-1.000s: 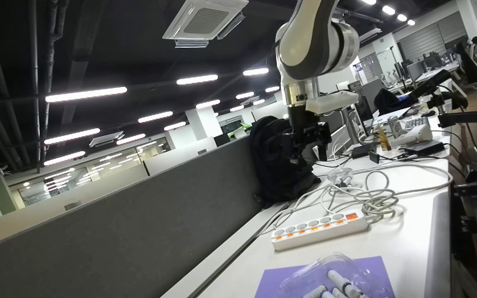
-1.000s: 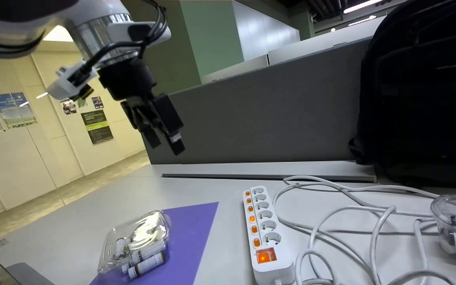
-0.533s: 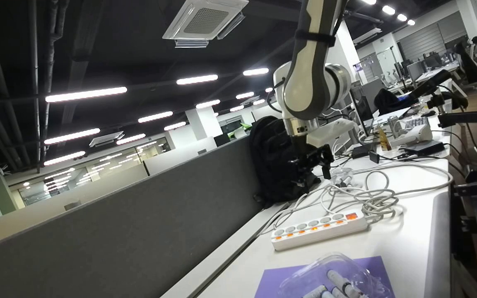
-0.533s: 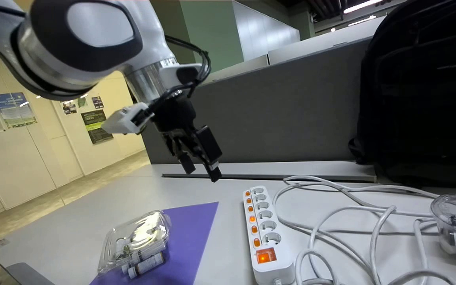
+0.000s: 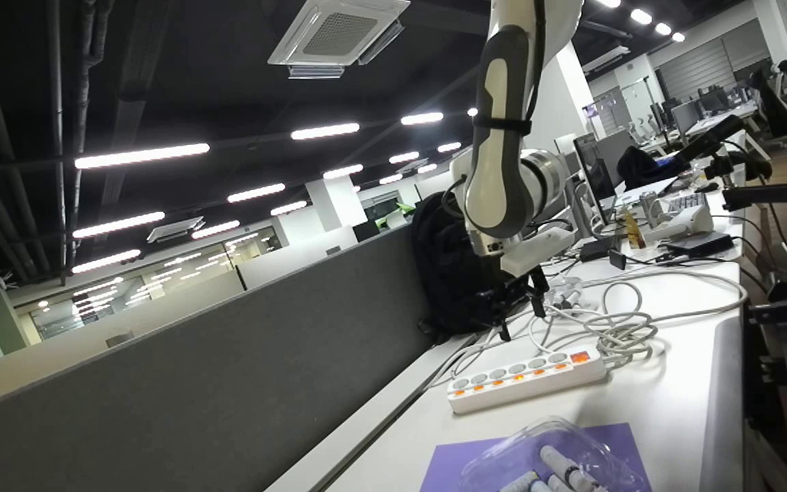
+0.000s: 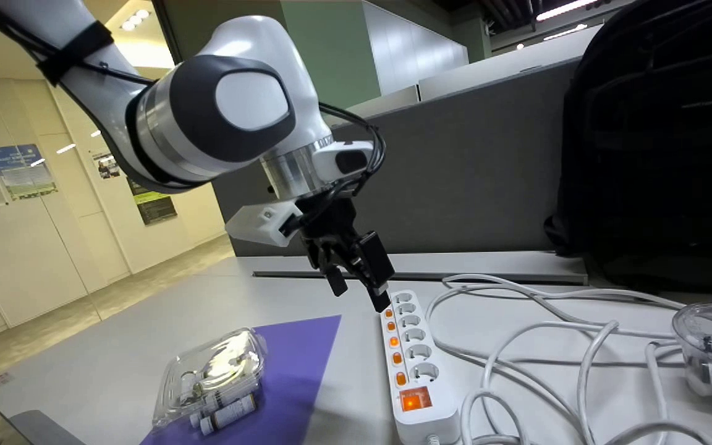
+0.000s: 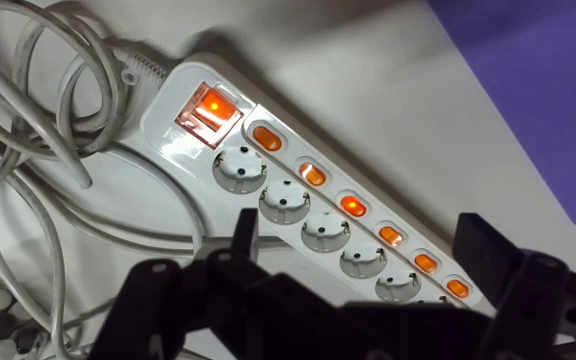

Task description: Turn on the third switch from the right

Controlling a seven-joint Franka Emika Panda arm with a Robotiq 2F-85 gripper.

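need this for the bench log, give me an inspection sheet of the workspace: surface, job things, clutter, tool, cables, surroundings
Surface: white table; spills: nothing seen.
Job's things: power strip; main switch lit; small switch third from it also lit; other five switches show no glow.
Clutter: purple sheet with a clear box over part of it, white tubes showing in or beneath the box; a clear tub, contents hard to make out.
Tool: the tool is open, holding nothing, above the table near the power strip.
Cables: white cables looped and crossing beside the power strip; wear cannot be told.
Surroundings: grey partition along the table, black backpack by it.
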